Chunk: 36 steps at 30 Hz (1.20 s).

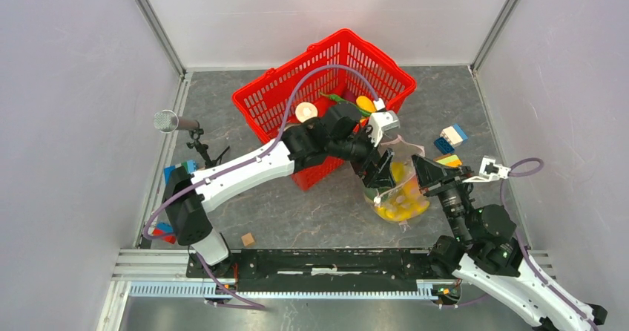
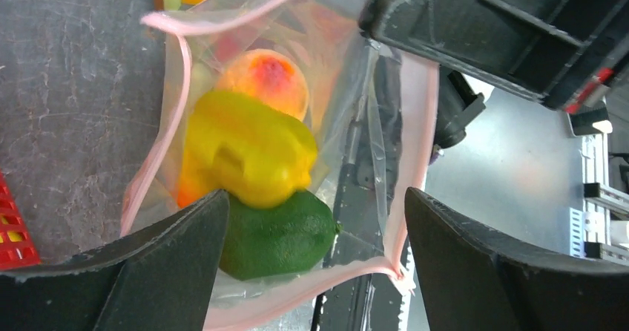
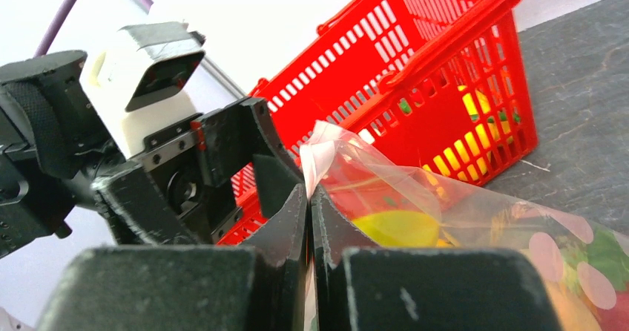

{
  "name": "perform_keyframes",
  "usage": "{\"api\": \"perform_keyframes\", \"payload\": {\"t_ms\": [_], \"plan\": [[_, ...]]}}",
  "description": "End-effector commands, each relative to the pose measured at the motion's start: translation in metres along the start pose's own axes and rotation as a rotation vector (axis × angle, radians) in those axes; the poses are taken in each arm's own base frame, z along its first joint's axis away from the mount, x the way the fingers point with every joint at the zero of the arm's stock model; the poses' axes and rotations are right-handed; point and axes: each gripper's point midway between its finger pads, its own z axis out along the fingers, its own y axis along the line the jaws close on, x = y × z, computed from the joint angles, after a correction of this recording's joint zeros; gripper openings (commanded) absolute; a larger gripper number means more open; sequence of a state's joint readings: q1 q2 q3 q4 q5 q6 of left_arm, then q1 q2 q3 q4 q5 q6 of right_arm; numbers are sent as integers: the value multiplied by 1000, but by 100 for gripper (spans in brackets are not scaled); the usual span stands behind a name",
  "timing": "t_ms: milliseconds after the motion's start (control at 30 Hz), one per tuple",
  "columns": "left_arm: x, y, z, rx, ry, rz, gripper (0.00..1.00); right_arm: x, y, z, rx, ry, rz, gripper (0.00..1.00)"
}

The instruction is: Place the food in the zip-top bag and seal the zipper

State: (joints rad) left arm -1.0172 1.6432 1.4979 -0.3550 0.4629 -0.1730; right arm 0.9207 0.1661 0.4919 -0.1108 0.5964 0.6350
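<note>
A grey, stone-patterned counter (image 1: 311, 212) sits inside plain white walls (image 1: 74, 86), with a metal rail along the near edge. A red basket (image 1: 274, 97) stands at the far middle, and some food (image 1: 363, 103) lies in it. The bag (image 1: 404, 201) lies just in front of the basket's right corner. Coloured bricks (image 1: 451, 139) lie to the basket's right, and a wooden cube (image 1: 248, 239) lies well in front of it.

The left wrist view looks down into the bag's mouth. A yellow pepper (image 2: 248, 149) lies between a peach (image 2: 267, 82) and a green fruit (image 2: 278, 238), and the pink zipper (image 2: 159, 145) gapes around them. The right wrist view shows the bag's dots and its pinched edge, with the basket close behind.

The left gripper (image 2: 315, 220) hangs over the bag's mouth with its jaws spread wide and nothing between them. I cannot tell whether the fingers touch the plastic. The right gripper (image 3: 310, 212) is clamped on the bag's upper edge, holding it up on the side away from the basket.
</note>
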Motion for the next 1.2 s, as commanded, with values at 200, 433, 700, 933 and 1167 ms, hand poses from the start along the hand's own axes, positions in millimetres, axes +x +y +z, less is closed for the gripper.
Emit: {"api": "perform_keyframes", "payload": {"t_ms": [200, 433, 700, 933, 1167], "plan": [[-25, -29, -6, 114, -2, 65, 88, -21, 5, -3, -7, -78, 87, 7], [-63, 3, -71, -243, -249, 109, 100, -17, -7, -2, 66, -49, 36, 7], [-82, 67, -148, -605, -446, -2, 100, -15, -11, -2, 79, -52, 45, 7], [-47, 173, -171, -817, -422, -317, 100, -12, -9, -1, 70, -38, 48, 7], [-13, 239, -128, -843, -210, -388, 100, -10, -8, 0, 71, -34, 47, 7]]}}
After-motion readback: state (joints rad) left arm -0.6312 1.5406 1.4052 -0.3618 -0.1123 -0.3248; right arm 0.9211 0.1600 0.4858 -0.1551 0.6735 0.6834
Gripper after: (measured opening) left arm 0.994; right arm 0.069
